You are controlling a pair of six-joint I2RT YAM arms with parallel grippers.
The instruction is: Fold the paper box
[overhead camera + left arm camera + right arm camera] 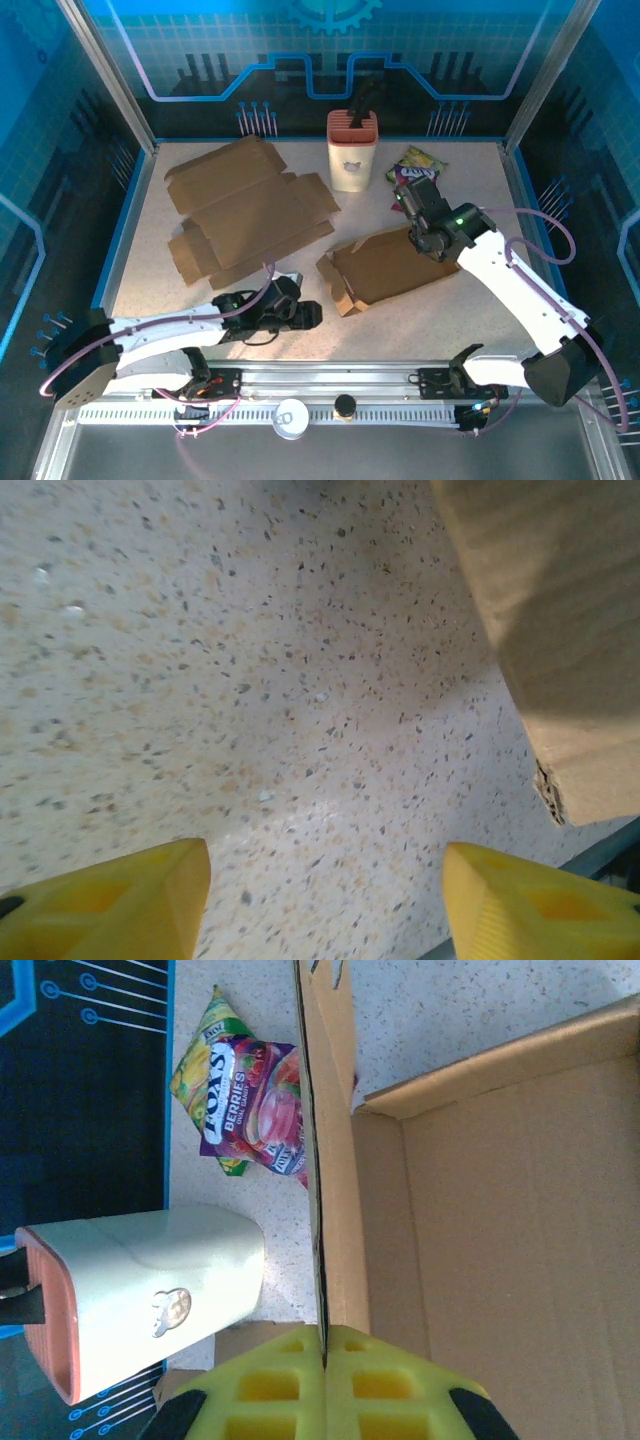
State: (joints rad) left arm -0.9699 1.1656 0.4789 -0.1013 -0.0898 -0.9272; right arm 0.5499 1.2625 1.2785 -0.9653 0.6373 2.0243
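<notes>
Enclosed by blue circuit-print walls (110, 60), speckled tabletop (150, 255). Centre-right, half-folded paper box (385, 265), upright flap pinched by clenched right gripper (323, 1345). Spread open over tabletop near its corner, left gripper (325, 890). Printed on candy packet (250, 1100): "FOX'S BERRIES".

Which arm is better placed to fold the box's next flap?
Probably left: the right hand is shut on a flap of the box. The left hand is open above the table, beside the box.
</notes>
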